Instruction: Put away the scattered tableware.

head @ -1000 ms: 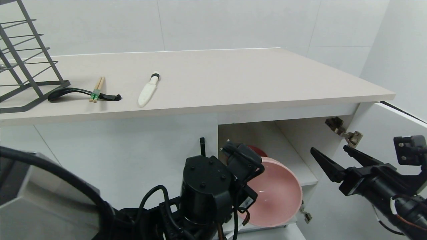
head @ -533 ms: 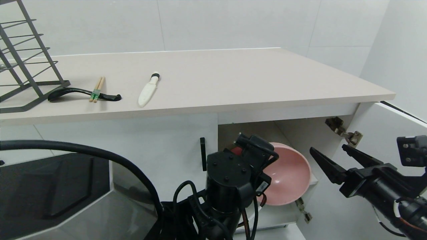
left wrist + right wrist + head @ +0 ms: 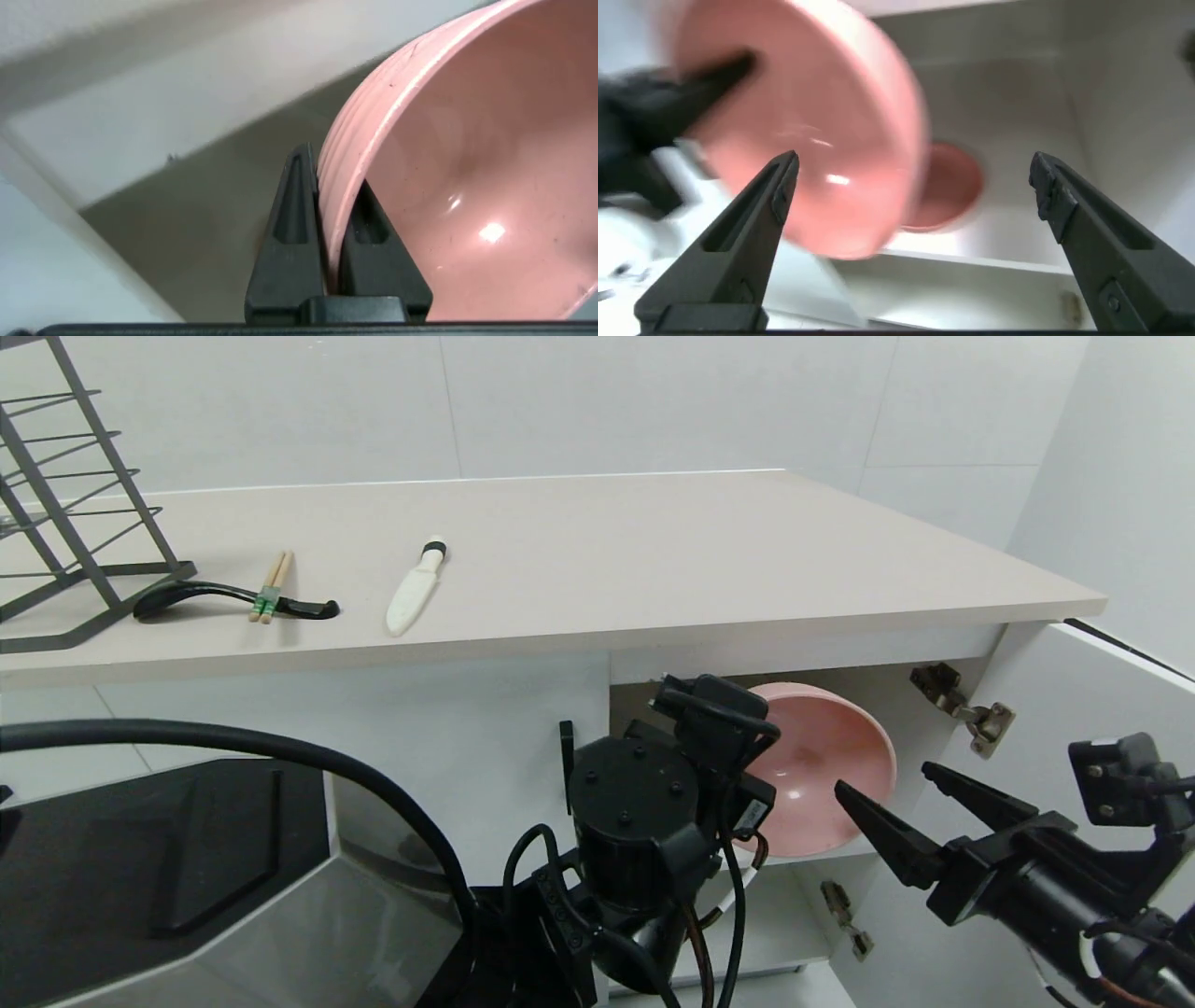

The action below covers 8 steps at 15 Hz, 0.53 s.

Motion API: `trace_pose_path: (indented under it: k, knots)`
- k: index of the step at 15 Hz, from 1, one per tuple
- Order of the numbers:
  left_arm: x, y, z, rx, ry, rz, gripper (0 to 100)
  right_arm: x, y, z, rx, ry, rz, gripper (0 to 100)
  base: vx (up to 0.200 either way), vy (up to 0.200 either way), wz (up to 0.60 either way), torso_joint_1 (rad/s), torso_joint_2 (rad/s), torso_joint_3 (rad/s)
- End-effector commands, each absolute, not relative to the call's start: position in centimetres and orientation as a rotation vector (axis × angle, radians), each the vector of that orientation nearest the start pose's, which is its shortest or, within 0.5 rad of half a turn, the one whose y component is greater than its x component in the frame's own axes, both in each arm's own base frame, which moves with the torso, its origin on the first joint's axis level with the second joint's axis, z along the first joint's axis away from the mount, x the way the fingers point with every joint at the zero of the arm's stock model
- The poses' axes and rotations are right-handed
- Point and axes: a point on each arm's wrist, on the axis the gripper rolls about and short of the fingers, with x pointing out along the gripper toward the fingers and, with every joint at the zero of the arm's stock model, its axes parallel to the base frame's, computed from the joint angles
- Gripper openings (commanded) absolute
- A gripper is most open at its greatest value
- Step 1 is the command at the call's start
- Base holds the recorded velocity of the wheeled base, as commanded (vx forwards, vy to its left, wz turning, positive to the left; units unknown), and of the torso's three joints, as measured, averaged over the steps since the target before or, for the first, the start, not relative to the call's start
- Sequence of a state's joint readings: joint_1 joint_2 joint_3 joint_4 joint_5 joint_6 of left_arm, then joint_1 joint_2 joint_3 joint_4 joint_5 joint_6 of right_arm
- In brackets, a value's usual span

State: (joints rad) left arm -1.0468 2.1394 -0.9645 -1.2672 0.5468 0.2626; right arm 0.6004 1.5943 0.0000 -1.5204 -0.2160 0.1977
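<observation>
Pink bowl is held tilted on edge at the mouth of the open cabinet, level with its upper compartment, hollow facing out of the cabinet; whether it sits inside the opening or just in front cannot be determined. Left gripper is clamped on the bowl's rim, one finger against the ribbed outer wall and one against the inner face. Right gripper hangs just outside the cabinet mouth on the hinge side, jaws spread wide, holding nothing and not touching the bowl. A red dish lies on the cabinet shelf, deeper inside than the bowl. The cabinet's door stands swung open on the right; the neighbouring door with a black handle is closed. On the counter topping the cabinet, above that closed door, lie a white knife, then a black spoon with a pair of chopsticks laid across its handle. A dark wire rack stands at the counter end farthest from the cabinet opening.
</observation>
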Motion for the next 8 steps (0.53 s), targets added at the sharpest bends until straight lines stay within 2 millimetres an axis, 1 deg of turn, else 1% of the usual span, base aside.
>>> trace_pose_path:
  k: [1, 2, 3, 8]
  knots:
    - [20.73, -33.76, 13.23, 0.176, -0.146, -0.499, 0, 16.04, 9.11, 10.94, 0.155, 0.133, 0.315, 100, 0.0, 0.0, 0.0, 0.0, 0.0, 0.0]
    - [20.78, -33.73, 13.24, 0.175, -0.147, -0.497, 0, 16.09, 9.08, 10.89, 0.155, 0.135, 0.312, 100, 0.0, 0.0, 0.0, 0.0, 0.0, 0.0]
    - [20.59, -33.64, 13.24, 0.163, -0.166, -0.524, 0, 16.56, 8.59, 10.67, 0.154, 0.14, 0.276, 100, 0.0, 0.0, 0.0, 0.0, 0.0, 0.0]
    - [20.42, -33.57, 13.07, 0.159, -0.175, -0.552, 0, 16.58, 8.67, 11.05, 0.166, 0.105, 0.283, 100, 0.0, 0.0, 0.0, 0.0, 0.0, 0.0]
